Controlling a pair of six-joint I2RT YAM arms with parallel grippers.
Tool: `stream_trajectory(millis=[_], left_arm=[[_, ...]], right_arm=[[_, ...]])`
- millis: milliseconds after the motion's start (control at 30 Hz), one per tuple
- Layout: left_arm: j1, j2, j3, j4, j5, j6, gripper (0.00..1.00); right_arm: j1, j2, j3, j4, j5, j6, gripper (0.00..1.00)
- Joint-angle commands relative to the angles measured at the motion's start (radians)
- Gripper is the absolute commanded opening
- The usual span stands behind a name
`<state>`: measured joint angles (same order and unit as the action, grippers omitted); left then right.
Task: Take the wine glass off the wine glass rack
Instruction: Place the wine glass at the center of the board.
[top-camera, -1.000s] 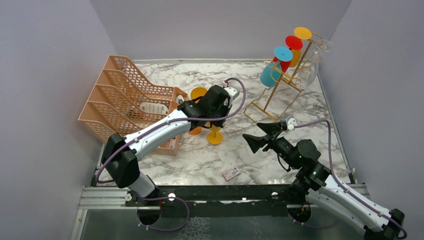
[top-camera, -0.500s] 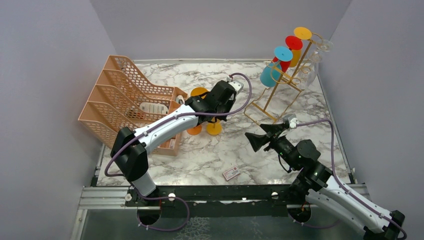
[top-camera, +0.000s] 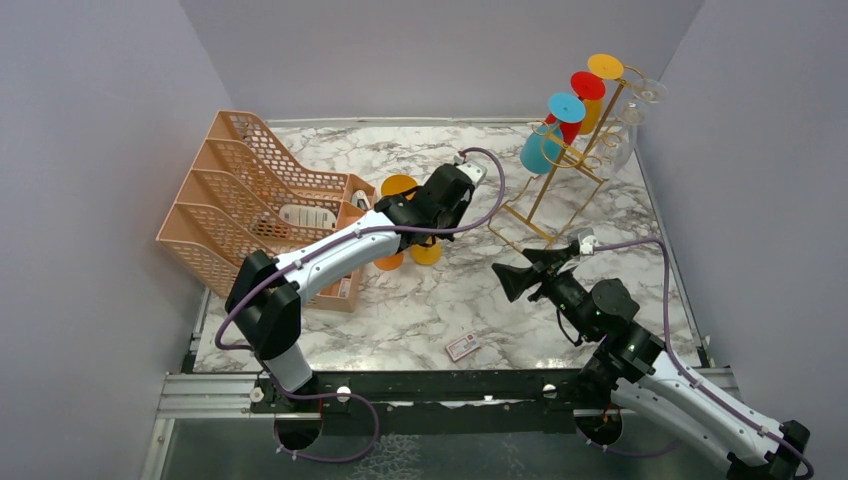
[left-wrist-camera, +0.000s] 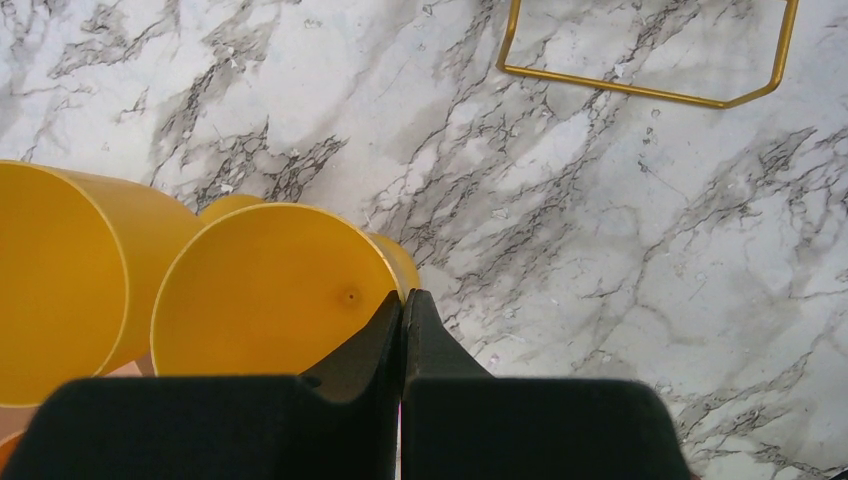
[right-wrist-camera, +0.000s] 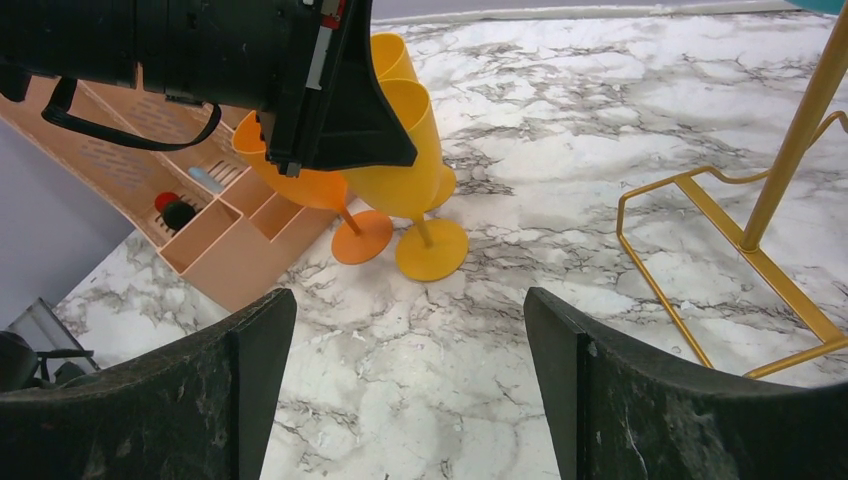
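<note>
Left gripper: I read its fingers as pinched together on the rim of the yellow wine glass.
Glass: off the wine glass rack, upright, foot apparently on the marble, close against an orange glass.
Axis: stem vertical, directly under my left hand; the rack lies well off to the right.
Right gripper: fingers wide apart, holding nothing, nearer the rack base.
</note>
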<state>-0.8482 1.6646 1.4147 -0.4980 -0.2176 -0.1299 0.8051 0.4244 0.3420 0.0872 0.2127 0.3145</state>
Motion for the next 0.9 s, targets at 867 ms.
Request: stream_trajectory(millis=[867], left_arm=[[-0.002,-0.049,-0.055,0.05,-0.04,0.008,0.23]], right_arm=[[0.0,0.013,0.02,-0.026,0.057,0.02,0.87]])
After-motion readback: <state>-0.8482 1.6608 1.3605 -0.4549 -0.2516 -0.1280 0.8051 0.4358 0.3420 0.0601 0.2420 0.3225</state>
